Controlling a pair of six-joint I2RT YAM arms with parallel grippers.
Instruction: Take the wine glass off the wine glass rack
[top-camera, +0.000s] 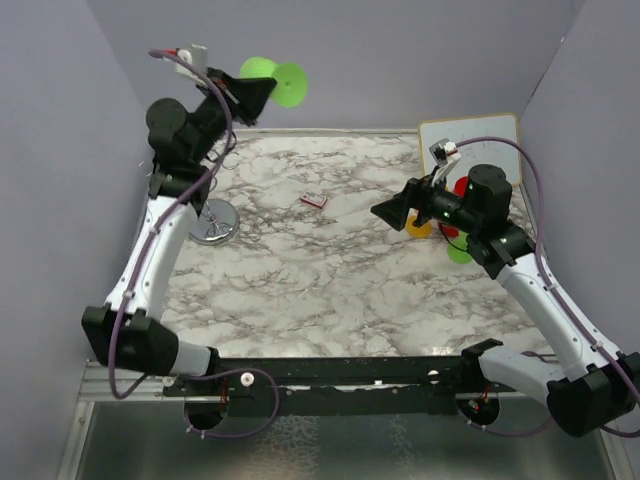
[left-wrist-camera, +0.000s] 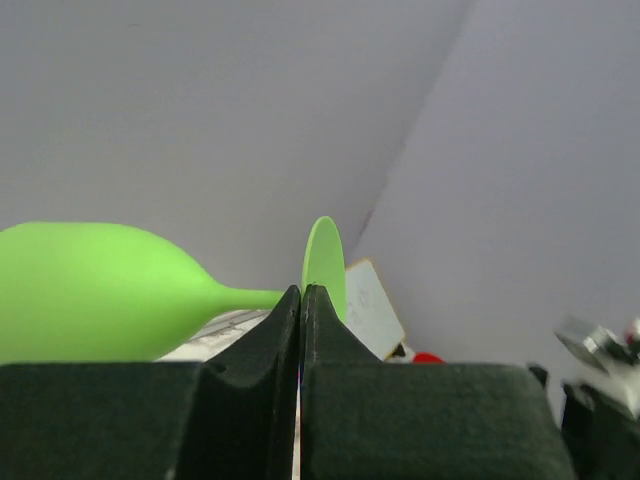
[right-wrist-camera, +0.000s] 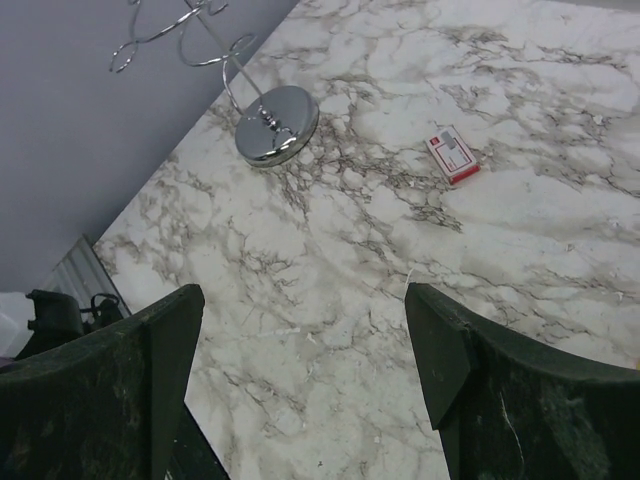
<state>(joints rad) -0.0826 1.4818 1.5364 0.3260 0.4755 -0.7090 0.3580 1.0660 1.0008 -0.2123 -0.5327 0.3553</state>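
Hanging in the air near the back-left corner, the green wine glass (top-camera: 291, 85) lies on its side, well above the marble table (top-camera: 330, 290). Its long axis runs roughly level and front to back, with the bowl toward the back wall and the round foot toward the front. The left gripper (top-camera: 262, 92) is pinched on the thin stem just short of the foot.

The left wrist view shows that grip close up. The wine glass (left-wrist-camera: 90, 290) fills the lower left, its stem runs to the closed tips of the left gripper (left-wrist-camera: 301, 295), and the foot stands edge-on behind them. The overhead view hides most of the wine glass rack (top-camera: 218, 222) behind the left arm, so only its shiny round base shows. The right wrist view gives the rack (right-wrist-camera: 277, 123) better, with its post and curled wire arms beside the left wall.

The right gripper (top-camera: 388, 211) hovers over the table's right side, its jaws wide apart with nothing between them (right-wrist-camera: 302, 300). A small red and white box (right-wrist-camera: 452, 156) lies alone mid-table. A white board (top-camera: 470, 135) sits in the back-right corner.
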